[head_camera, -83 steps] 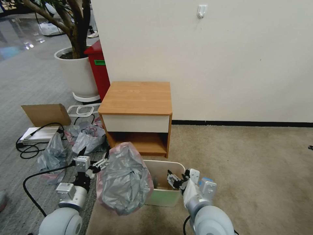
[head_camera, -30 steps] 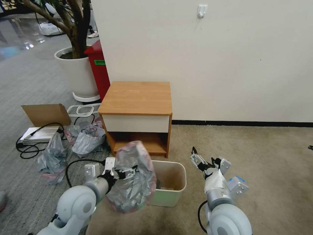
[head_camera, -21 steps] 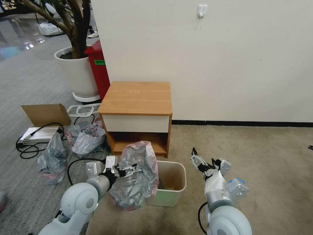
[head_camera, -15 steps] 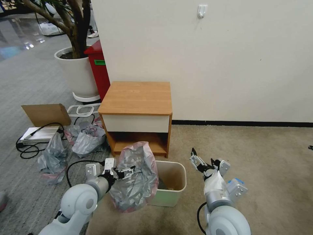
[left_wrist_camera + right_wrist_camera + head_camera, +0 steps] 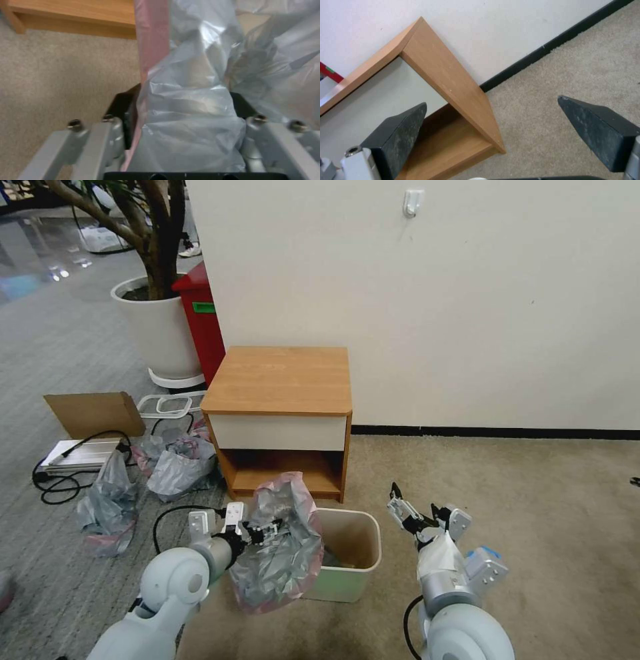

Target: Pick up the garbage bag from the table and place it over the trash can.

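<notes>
Carpet point(image 5: 533, 500) — garbage bag point(image 5: 283, 553) masking trash can point(image 5: 347, 553)

Beige carpet point(image 5: 520, 500) on the right, grey floor point(image 5: 47, 347) on the left. Bench point(image 5: 280, 380) against far wall, top bare. Bin point(image 5: 350, 573) on carpet, near side of bench. Left on grey floor: scrunched bags point(image 5: 177, 460), cardboard box point(image 5: 93, 413), white planter point(image 5: 160, 333), red bin point(image 5: 203, 323).

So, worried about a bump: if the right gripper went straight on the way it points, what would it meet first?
Probably the table: the open right gripper, empty, frames the table's side panel and lower shelf. Depth is unclear.
</notes>
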